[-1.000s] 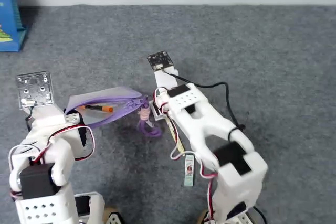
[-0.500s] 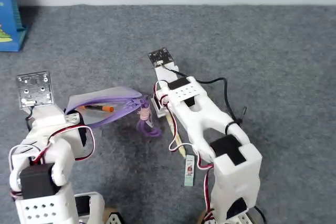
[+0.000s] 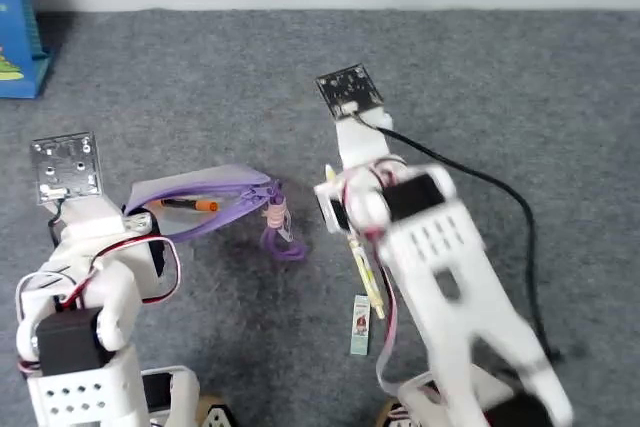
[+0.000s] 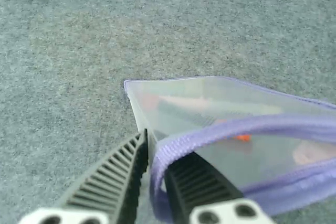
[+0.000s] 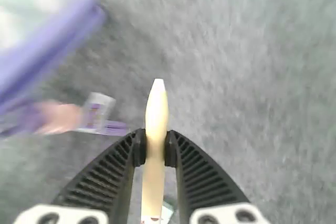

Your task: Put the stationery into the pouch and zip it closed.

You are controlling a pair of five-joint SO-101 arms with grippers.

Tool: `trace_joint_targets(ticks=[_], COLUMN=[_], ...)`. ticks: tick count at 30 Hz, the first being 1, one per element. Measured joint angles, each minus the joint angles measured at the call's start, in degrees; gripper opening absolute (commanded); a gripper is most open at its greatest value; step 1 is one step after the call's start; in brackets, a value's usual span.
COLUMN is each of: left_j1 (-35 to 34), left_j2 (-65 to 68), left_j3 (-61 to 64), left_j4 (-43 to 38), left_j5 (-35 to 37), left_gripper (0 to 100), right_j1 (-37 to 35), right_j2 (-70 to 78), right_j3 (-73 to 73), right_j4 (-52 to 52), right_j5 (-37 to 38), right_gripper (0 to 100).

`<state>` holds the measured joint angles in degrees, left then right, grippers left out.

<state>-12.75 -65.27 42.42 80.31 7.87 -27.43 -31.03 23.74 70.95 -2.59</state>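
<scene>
Pouch (image 4: 210, 103) rim pinched in left tool (image 4: 149, 141), right tool (image 5: 156, 148) clamping one pencil (image 5: 156, 108), one pen (image 3: 188, 206) inside

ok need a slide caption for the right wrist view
Right claw shut on a cream pen, the purple pouch off to one side over grey carpet.

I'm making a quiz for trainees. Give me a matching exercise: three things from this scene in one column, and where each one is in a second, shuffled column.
1. cream pencil
2. orange-tipped pen
3. small rectangular item

A. lying loose on the grey carpet
B. clamped in the right gripper
C. inside the purple pouch

Pairs: 1-B, 2-C, 3-A.
</scene>
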Motion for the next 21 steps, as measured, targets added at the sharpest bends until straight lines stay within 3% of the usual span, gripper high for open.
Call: trace_joint_targets(ticks=[11,21], left_j1=[0.18,0.18], left_j2=[0.09,0.09], left_j3=[-0.18,-0.18], left_j4=[0.0,0.0], left_j5=[0.0,0.0], left_gripper=[1,1], right_j1=[-13.45,-19.87], right_j2=[-29.01,-37.19], right_j3=[0.09,13.98], right_j4=[1.14,-24.88], right_j5=[0.0,-4.84], right_gripper=[0.8,0.8])
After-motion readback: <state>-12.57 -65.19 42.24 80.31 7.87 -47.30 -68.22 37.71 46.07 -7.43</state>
